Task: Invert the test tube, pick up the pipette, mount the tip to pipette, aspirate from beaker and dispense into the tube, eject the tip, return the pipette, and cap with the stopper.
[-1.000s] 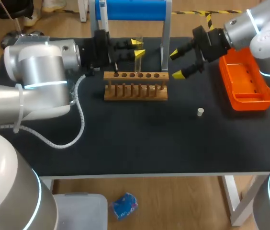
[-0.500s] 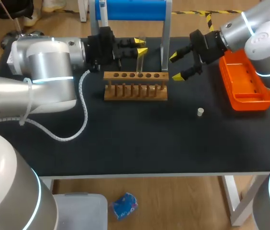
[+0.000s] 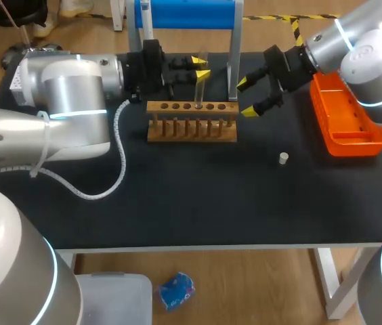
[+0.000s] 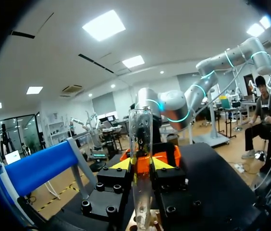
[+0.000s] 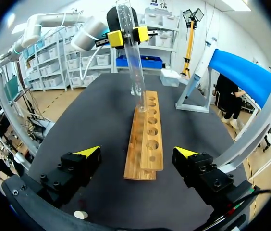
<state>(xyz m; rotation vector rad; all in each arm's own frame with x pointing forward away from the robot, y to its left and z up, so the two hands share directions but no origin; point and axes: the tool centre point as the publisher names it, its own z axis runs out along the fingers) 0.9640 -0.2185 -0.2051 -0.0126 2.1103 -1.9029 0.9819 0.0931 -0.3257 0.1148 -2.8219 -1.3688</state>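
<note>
Above the wooden rack (image 3: 191,123), the test tube (image 3: 198,87) is held upright, clamped between the yellow tips of the left gripper (image 3: 200,66). It is found shifted slightly toward the right gripper (image 3: 245,97) since a second ago, its lower end at the rack's holes. Beside the rack, the right gripper is kept spread wide, a little nearer the rack than before; the stopper (image 3: 283,158) lies unmoved.
</note>
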